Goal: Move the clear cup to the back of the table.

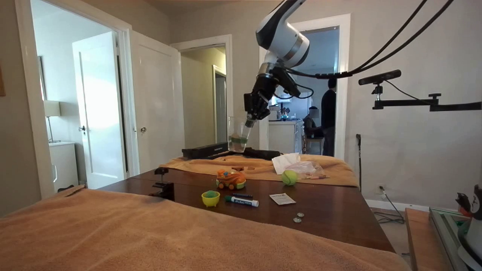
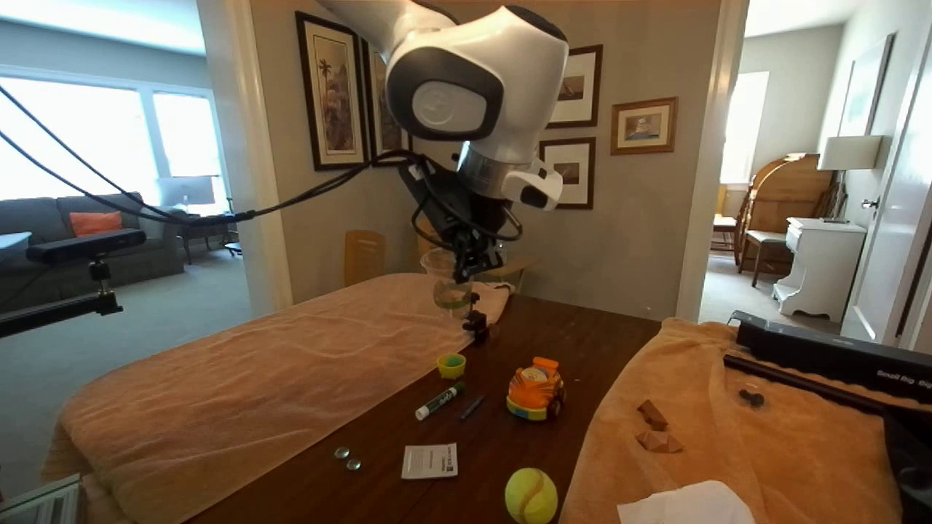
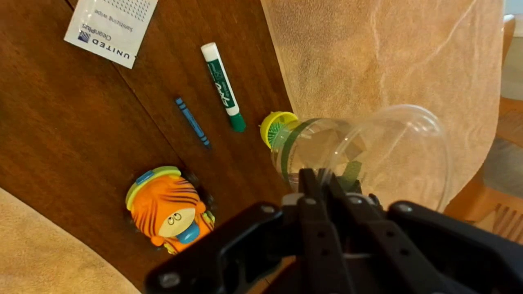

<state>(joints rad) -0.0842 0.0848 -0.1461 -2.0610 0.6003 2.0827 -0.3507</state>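
The clear cup (image 1: pixel 238 133) is see-through with a green band near its base. My gripper (image 1: pixel 249 122) is shut on the cup's wall at the rim, with one finger inside and one outside. The cup hangs in the air above the table (image 1: pixel 327 205), roughly upright. The cup (image 2: pixel 445 282) and gripper (image 2: pixel 463 275) also show in an exterior view, near a black clamp. In the wrist view the cup (image 3: pixel 392 151) lies beyond the fingertips (image 3: pixel 316 173), its mouth to the right. The dark glossy table (image 3: pixel 90 134) shows below.
On the table are a yellow-green cup (image 2: pixel 451 366), a marker (image 2: pixel 439 402), a crayon (image 2: pixel 472 407), an orange toy car (image 2: pixel 536 389), a tennis ball (image 2: pixel 531 496), a sachet (image 2: pixel 429 461) and two glass beads (image 2: pixel 347 458). A black clamp (image 2: pixel 476 326) stands at the edge. Tan towels (image 2: pixel 277 378) cover both sides.
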